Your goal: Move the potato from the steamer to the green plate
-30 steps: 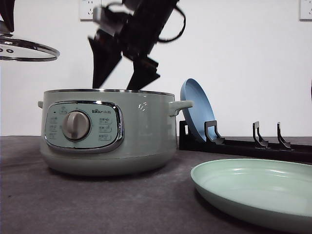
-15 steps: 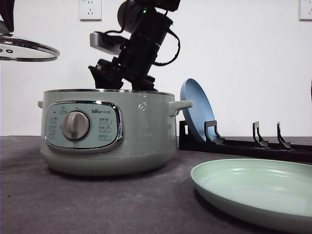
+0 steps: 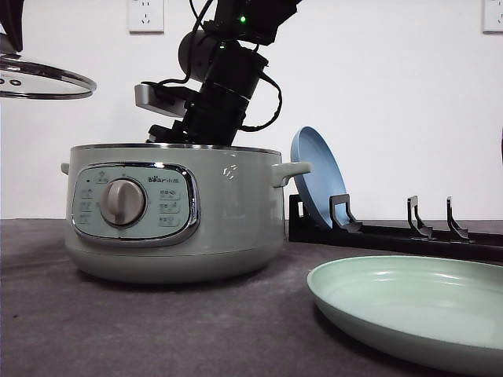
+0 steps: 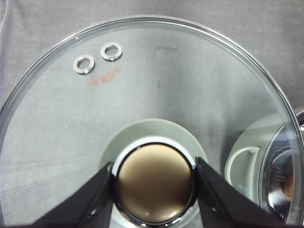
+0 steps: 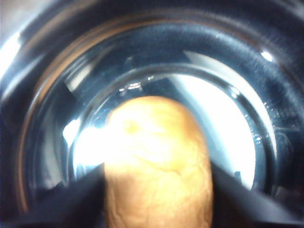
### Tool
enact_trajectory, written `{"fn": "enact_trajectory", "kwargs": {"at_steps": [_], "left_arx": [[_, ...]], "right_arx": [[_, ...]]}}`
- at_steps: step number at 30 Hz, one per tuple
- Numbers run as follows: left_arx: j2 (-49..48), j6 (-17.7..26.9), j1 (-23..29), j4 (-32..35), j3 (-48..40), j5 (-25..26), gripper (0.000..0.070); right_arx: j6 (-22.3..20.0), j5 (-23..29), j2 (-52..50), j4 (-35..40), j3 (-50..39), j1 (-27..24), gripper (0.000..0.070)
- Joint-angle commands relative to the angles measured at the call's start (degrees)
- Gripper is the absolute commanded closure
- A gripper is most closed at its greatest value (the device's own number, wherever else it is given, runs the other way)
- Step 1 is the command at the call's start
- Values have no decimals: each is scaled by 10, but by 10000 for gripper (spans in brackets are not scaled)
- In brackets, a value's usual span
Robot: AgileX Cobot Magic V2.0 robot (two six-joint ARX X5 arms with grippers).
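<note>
Right pincer (image 5: 156,190) now lower inside steamer (image 3: 177,212), straddling potato (image 5: 156,166).

my right arm (image 3: 228,75): matte black cylindrical housing, one small green indicator light lit near its upper end, thin black cables looping loose along both flanks, a flat grey camera module (image 3: 161,96) bracketed to the wrist. my left gripper (image 4: 154,187): two matte black wedge-shaped fingers (image 4: 92,202), plain faces, a small round screw recess on one.
</note>
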Motion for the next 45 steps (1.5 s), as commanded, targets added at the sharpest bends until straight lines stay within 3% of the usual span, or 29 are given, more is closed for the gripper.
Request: {"fn": "enact_trajectory", "kwargs": {"at_steps": [1, 7, 14, 22, 29, 38, 45], "left_arx": [[-9, -1, 0, 16, 24, 1, 700], [-9, -1, 0, 16, 24, 1, 700], [-9, -1, 0, 16, 24, 1, 700], [-9, -1, 0, 16, 24, 1, 700], [-9, 0, 2, 14, 24, 1, 700], [-9, 1, 2, 7, 24, 1, 700], [-9, 1, 2, 7, 24, 1, 700]], "right_arx": [[10, -1, 18, 2, 17, 7, 508], [21, 2, 8, -23, 53, 7, 511], [44, 8, -33, -147, 160, 4, 510], [73, 74, -176, -265, 126, 4, 510], [117, 119, -372, -269, -36, 5, 510], [195, 120, -664, -262, -328, 4, 510], [297, 125, -872, -143, -536, 4, 510]]}}
